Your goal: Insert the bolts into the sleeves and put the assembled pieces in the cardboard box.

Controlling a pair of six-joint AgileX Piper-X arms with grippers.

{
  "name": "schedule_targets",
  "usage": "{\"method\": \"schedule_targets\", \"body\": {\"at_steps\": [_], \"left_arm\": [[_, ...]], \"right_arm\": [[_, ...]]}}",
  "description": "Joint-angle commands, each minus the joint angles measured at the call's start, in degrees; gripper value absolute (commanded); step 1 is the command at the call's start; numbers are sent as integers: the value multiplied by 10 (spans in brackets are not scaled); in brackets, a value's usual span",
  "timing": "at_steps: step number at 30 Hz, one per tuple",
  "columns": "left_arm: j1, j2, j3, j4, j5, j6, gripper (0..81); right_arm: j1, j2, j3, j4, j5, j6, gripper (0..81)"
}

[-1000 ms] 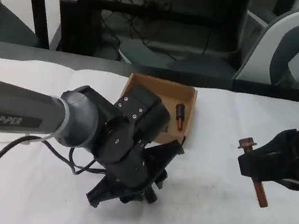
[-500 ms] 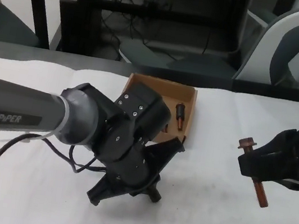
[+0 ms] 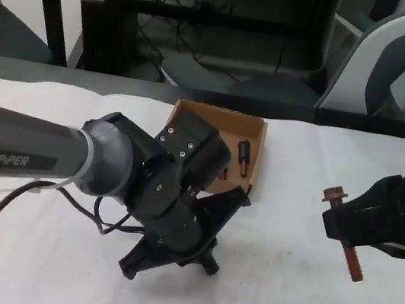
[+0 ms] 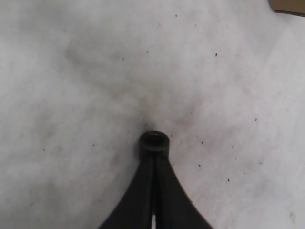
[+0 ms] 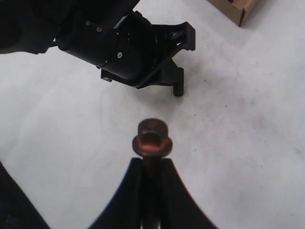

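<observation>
Presently, we find the left end effector (image 3: pixel 199 258) low over the bench (image 3: pixel 280 295), in front of the box (image 3: pixel 220 112). Its fingers are closed and empty, with a black sleeve (image 4: pixel 154 142) loose at the very tips. In the left wrist view the sleeve is seen end-on with its bore open. We cannot tell whether the sleeve touches the bench.

We find the right end effector (image 5: pixel 151 168) well apart to the right, raised above the bench. Its fingers are closed on the shank of a copper-coloured bolt (image 5: pixel 151 143). In the high view the bolt (image 3: pixel 348 256) hangs tilted, flanged head up and threaded end down, clear of the surface. The bolt and the sleeve are not joined.

We note the box sits at the far middle of the bench, just behind the left arm. One assembled piece (image 3: pixel 244 157) lies inside it, near its right wall. The bench is covered in white sheet with scattered dark specks.
</observation>
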Motion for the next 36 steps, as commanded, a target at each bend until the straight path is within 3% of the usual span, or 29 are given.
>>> {"method": "schedule_targets", "body": {"at_steps": [1,2,8,10,18,36], "left_arm": [[-2,6,-1,-14,11,-2,14],[-2,6,-1,-25,11,-2,3],[-2,6,-1,-77,6,-5,280],[-2,6,-1,-69,11,-15,307],[-2,5,-1,-43,50,4,307],[3,5,-34,32,32,41,307]], "right_arm": [[0,-6,1,-6,-4,-6,6],[0,-6,1,-6,-4,-6,6],[0,-6,1,-6,1,-19,6],[0,-6,1,-6,1,-19,6],[0,-6,1,-6,9,-21,6],[0,-6,1,-6,9,-21,6]]}}
